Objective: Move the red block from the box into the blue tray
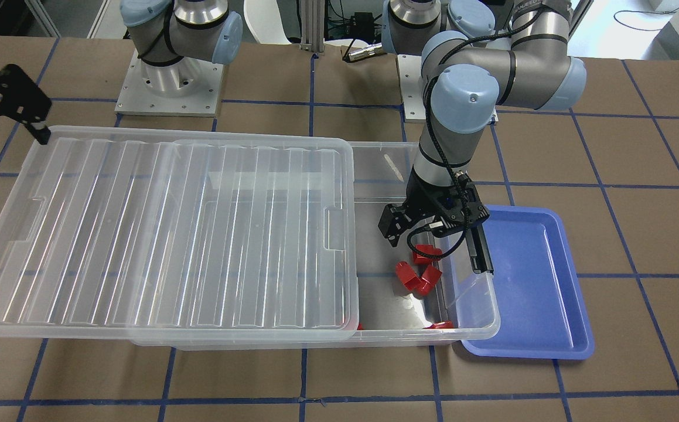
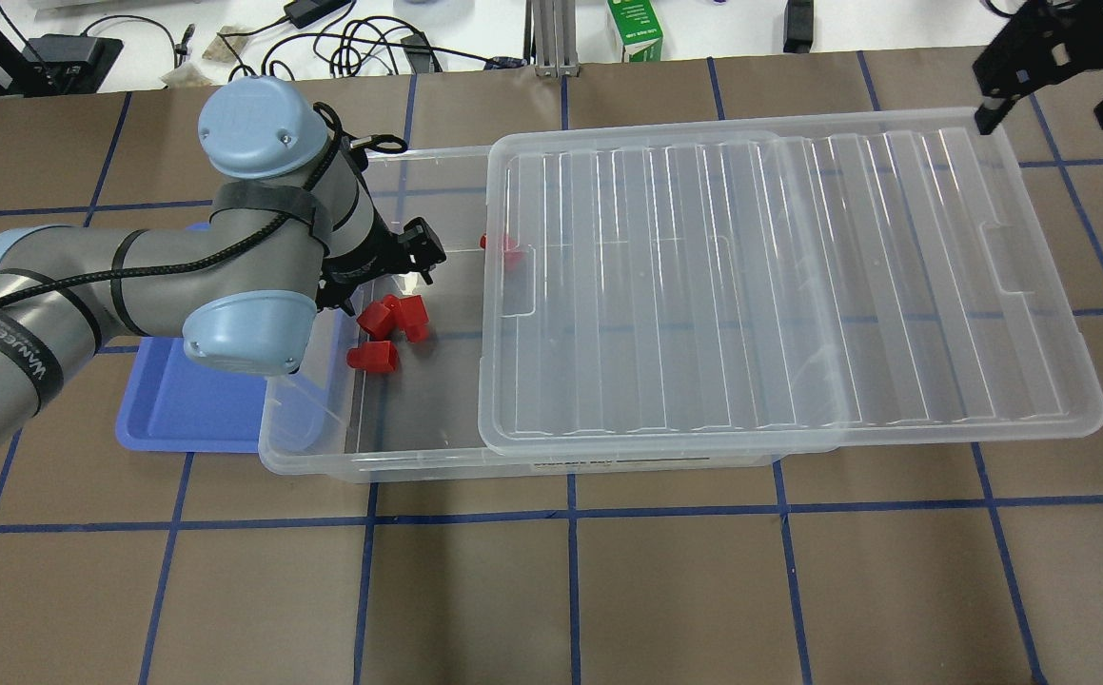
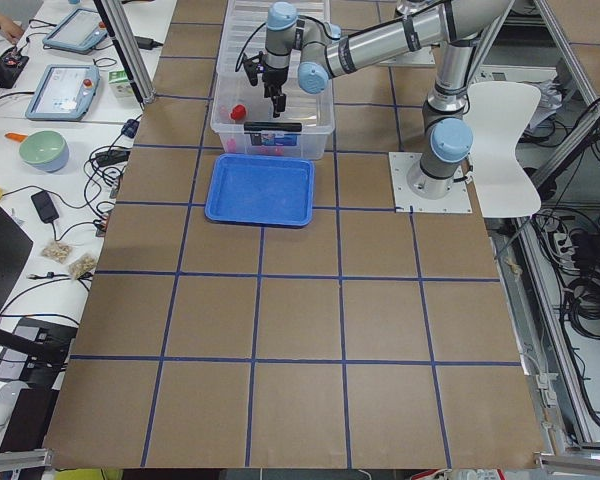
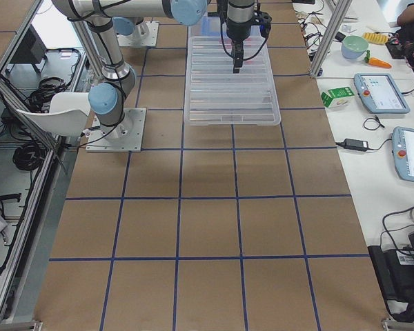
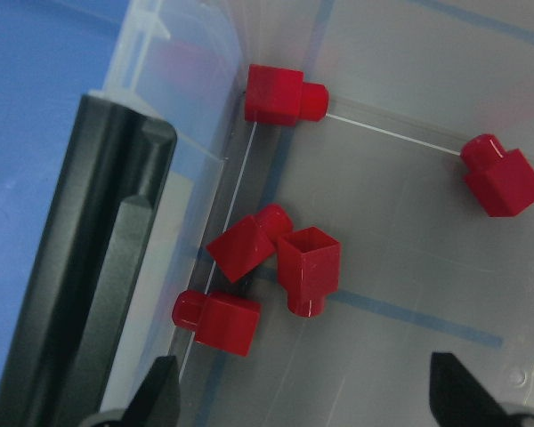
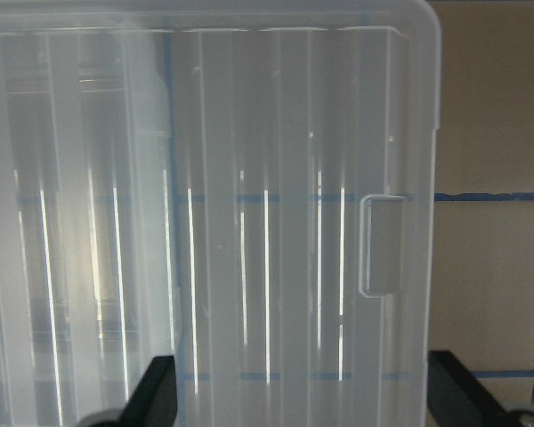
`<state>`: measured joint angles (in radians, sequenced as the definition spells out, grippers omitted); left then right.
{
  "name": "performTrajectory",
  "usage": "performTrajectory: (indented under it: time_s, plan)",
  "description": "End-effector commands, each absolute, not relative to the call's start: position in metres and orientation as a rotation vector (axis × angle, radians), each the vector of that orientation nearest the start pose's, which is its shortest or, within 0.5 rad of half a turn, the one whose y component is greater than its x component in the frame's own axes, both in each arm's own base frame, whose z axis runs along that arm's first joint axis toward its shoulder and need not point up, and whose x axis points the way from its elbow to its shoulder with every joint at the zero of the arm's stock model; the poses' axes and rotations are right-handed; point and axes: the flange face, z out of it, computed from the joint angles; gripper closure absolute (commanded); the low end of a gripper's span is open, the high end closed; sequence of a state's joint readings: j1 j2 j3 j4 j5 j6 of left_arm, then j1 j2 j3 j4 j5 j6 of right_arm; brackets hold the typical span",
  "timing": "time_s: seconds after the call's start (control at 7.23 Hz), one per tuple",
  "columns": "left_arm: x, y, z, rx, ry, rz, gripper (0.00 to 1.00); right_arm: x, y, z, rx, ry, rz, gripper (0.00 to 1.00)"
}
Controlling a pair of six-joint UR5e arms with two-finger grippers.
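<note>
Several red blocks lie in the open end of the clear box (image 1: pixel 483 325); three cluster together (image 1: pixel 418 274), (image 2: pixel 387 328), (image 5: pixel 276 258). Others lie apart near the walls (image 5: pixel 283 94), (image 5: pixel 503 178). My left gripper (image 1: pixel 427 234) hangs inside the box just above the cluster, open and empty; in the left wrist view (image 5: pixel 307 400) its fingertips stand wide apart. The blue tray (image 1: pixel 541 287), (image 2: pixel 180 409) lies empty against the box's short end. My right gripper (image 2: pixel 1051 71) hovers open over the far corner of the lid (image 2: pixel 751 285).
The ribbed lid (image 1: pixel 169 234) is slid sideways and covers most of the box, overhanging its far end. A black clip handle (image 1: pixel 480 252) stands on the short end between blocks and tray. A green carton (image 2: pixel 635 27) and cables lie beyond the table's back edge.
</note>
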<state>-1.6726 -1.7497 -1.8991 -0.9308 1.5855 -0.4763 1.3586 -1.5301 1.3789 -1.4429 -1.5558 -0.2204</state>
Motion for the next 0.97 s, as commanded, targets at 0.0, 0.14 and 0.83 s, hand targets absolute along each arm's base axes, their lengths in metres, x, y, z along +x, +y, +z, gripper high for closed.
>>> performTrajectory:
  time_s: [0.0,0.14,0.83]
  plan:
    - [-0.190,-0.518,0.288,-0.579,3.104,-0.178,0.00,0.107,-0.528,0.539,0.033,3.132,-0.065,0.00]
    - [-0.191,-0.520,0.280,-0.579,3.102,-0.159,0.00,0.132,-0.530,0.532,0.059,3.129,-0.055,0.00]
    - [-0.192,-0.529,0.256,-0.518,3.108,-0.143,0.00,0.141,-0.536,0.526,0.007,3.126,-0.076,0.00]
